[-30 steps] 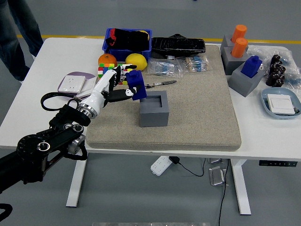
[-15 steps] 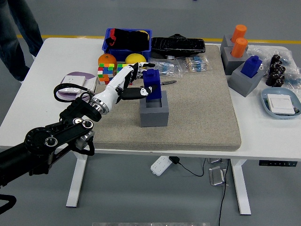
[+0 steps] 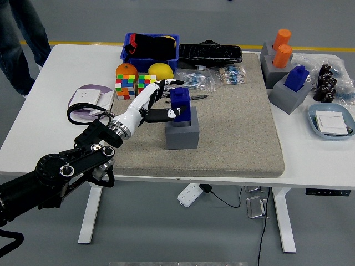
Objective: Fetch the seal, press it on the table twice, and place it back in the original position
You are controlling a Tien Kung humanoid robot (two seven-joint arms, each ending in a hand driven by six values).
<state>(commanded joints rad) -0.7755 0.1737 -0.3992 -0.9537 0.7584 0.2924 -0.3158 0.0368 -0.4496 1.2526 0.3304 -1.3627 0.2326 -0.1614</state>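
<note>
Left robot hand grips the blue seal, fingers wrapped around it. The seal sits in the grey holder on the bench mat

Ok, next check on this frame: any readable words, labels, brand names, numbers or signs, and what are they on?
No text can be read in the head view.
Packets at the mat's far edge: printed, too small to read.
White card in the blue dish: marks blurred, unreadable.
Blue seal in the left hand and its grey holder: no lettering shows.
Desk control panel: markings too small to read.
</note>
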